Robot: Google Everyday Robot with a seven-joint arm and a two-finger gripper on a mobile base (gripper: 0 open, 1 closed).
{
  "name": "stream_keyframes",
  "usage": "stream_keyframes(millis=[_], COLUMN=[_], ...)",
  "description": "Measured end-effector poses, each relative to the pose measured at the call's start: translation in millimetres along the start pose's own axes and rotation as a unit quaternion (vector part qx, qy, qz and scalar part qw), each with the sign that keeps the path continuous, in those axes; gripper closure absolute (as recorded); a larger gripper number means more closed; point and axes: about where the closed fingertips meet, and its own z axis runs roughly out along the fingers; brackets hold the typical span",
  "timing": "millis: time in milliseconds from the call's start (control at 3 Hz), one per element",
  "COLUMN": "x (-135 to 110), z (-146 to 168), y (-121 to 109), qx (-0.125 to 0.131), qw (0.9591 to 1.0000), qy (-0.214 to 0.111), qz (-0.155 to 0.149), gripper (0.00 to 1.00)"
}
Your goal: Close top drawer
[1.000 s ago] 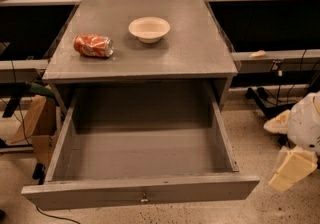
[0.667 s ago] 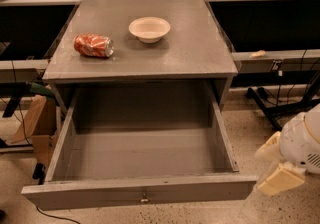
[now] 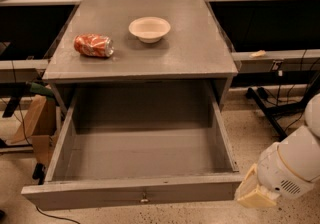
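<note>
The top drawer (image 3: 135, 194) of the grey cabinet stands pulled far out toward me, and its deep inside is empty. Its plain grey front panel runs along the bottom of the camera view with a small metal knob (image 3: 144, 199) at its middle. The lower drawers are out of view. My gripper (image 3: 254, 194), cream-coloured at the end of the white arm (image 3: 295, 165), is at the lower right. It sits right at the right end of the drawer's front panel, at the corner. I cannot tell whether it touches the panel.
A crushed red can (image 3: 93, 45) and a white bowl (image 3: 149, 29) sit on the cabinet top (image 3: 190, 58). A cardboard box (image 3: 37, 123) stands on the floor to the left. Black desk legs and cables (image 3: 270, 108) are to the right.
My arm and gripper have moved down and to the left, from beside the drawer's right side to the right corner of its front panel. The drawer has not moved.
</note>
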Motion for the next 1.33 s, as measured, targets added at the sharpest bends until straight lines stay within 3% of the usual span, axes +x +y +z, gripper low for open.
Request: stream_keyframes(millis=[333, 667, 1333], x=[-0.9, -10.7, -29.9], z=[31.1, 58.8, 73.4], y=[0.0, -8.8, -26.8], qx=[-0.026, -0.047, -0.052], qw=[0.9996, 0.9989, 0.9985], qy=[-0.006, -0.004, 0.001], qz=[0.007, 0.004, -0.016], gripper=[1.0, 1.0, 0.59])
